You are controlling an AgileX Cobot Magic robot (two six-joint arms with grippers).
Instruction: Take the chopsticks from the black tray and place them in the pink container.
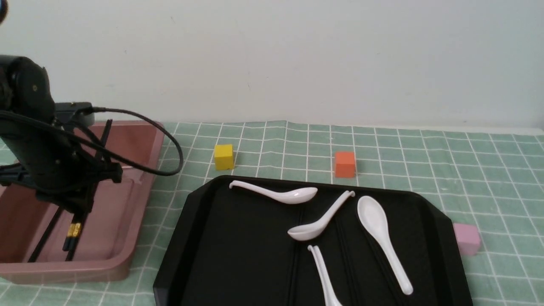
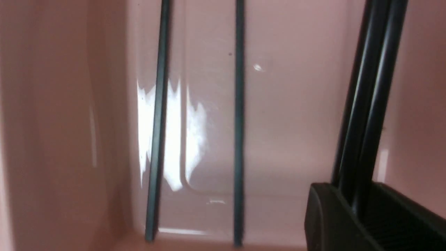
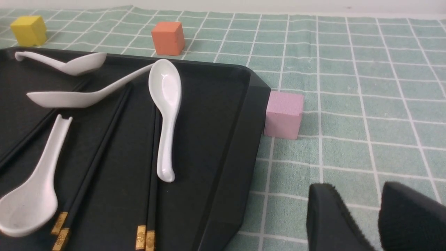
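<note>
Holding chopsticks [image 1: 74, 230], pink container [image 1: 63, 272], black tray [image 1: 233, 255] bearing spoons [image 1: 378, 221] (white)

Btm of black tray [image 1: 238, 255] cut off; left fingers [image 2: 324, 223] partly off-frame.

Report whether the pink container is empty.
Not empty: two chopsticks rest inside the pink container; the left gripper holds another pair in it.

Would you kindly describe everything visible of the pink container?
The pink container is a deep, glossy dusty-pink plastic bin with rounded corners, sloping walls and a rolled rim. It sits upright on the green checked cloth, left of the black tray and apart from it. Two loose chopsticks rest inside; the left gripper holds another pair down into it.
</note>
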